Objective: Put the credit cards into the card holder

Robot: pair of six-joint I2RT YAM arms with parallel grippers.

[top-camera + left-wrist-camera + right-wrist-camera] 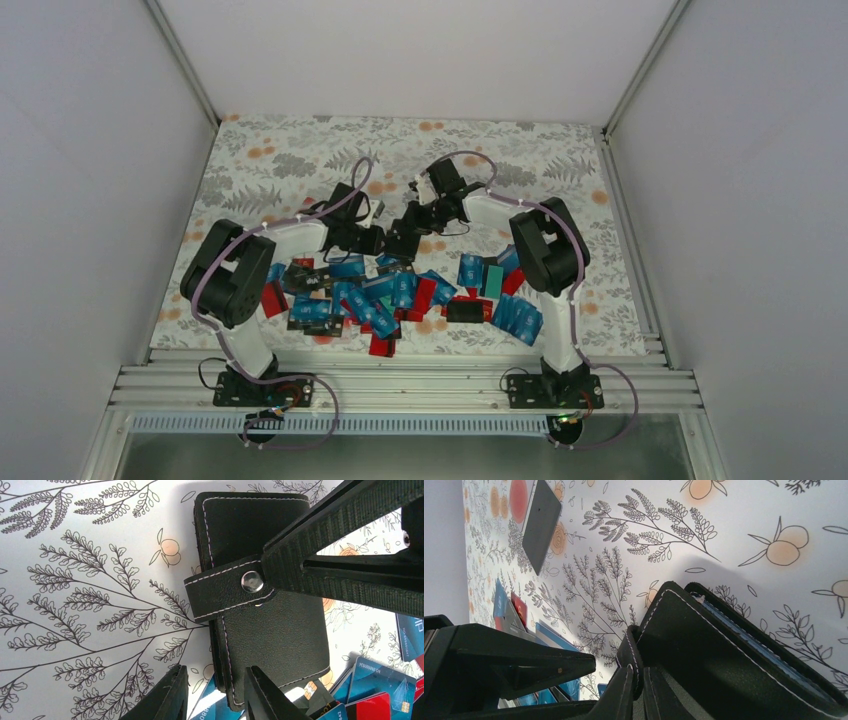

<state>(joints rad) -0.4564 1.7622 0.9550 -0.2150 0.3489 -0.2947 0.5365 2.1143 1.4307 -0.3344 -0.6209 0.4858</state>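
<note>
Pinches the snap strap of the small black stitched leather card holder (270, 645) between the right fingers (267, 565), closed down on the strap end right beside the round silver stud (252, 581). Holds the left fingers (377, 240) partly apart, astride the holder's open edge: one black fingertip (172, 695) off to the side over the white floral-print desk (280, 160), the other in front of the holder's face. Cannot tell whether either touches it. Finds the card holder near the middle of the desk, just past the heap of cards on the side toward the far edge. Shows a sliver of grey-blue lining along the holder's gaping side in the right wrist view. Leaves the thin flat credit cards (380, 295), mostly blue with some red, strewn in a loose overlapping heap nearer the near edge, between the two arms.
</note>
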